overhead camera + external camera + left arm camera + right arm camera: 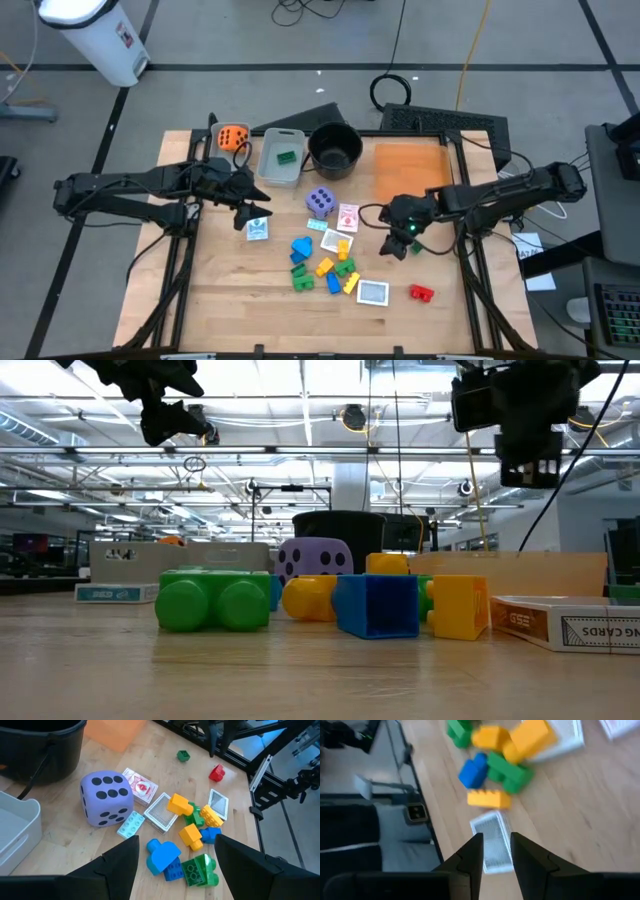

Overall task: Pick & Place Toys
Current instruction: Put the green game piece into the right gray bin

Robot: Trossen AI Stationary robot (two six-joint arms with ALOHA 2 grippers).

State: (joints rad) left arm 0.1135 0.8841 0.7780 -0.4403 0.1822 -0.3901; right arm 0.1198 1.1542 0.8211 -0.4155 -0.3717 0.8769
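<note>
Right gripper (496, 851) fingers narrowly parted, empty, above a picture card (492, 840), left gripper (175, 865) fingers wide, empty.

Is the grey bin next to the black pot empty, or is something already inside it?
Not empty. The high view shows a green block lying inside the grey bin, beside the black pot. Nothing else shows in it.

Die (320, 201) beside pot (334, 149), blocks (322, 265) before it, bin (281, 157) left of pot
</note>
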